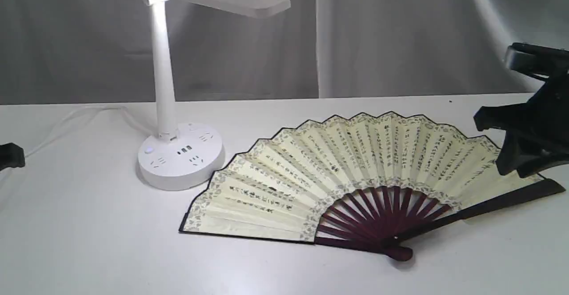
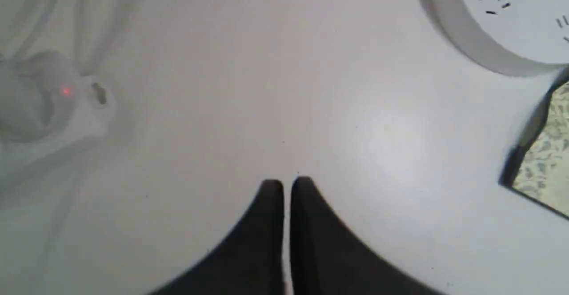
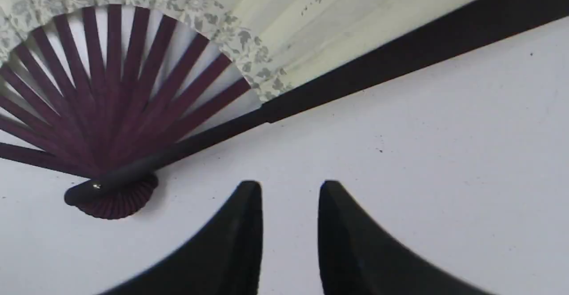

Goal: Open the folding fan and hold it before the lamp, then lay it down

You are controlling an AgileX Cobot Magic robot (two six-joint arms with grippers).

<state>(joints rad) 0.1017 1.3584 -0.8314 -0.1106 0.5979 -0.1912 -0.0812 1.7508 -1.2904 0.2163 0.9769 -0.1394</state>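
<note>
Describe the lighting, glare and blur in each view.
Exterior view: lamp is lit, glare blowing out its neck; the folding fan is sharp. Left wrist view: soft and smeared, fan corner blurred. Right wrist view: ribs slightly soft, right claw out of focus.

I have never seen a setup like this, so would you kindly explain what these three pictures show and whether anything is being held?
It is a two-armed robot at a white table. One picture comes from a camera off the arms; the other two from cameras on each wrist, looking past black pincers. On the table lie an opened folding fan and a lit lamp, plus a white plug. The left pincer is closed on nothing; the right pincer is open beside the fan's dark guard. Nothing is held.
</note>
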